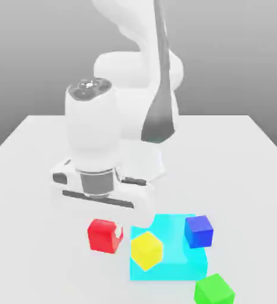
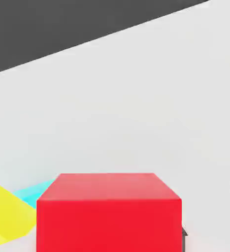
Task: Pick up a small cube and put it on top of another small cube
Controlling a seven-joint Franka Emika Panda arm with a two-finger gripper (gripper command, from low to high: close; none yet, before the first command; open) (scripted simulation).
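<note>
I have the tool (image 1: pixel 109 230) clamped on the red cube (image 1: pixel 104 236), near the cyan block (image 1: pixel 177 256). Grasp made; I can't tell if it's off the desk (image 1: pixel 40 261). Stacking remains.

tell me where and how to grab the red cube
The red cube is probably best gripped across the middle of two opposite side faces, coming straight down from above: its sides look flat and parallel, nothing rests on its top, and the yellow cube stands off to one side.

On the things in these two pictures, I cannot read any text, label, number or sign.
</note>
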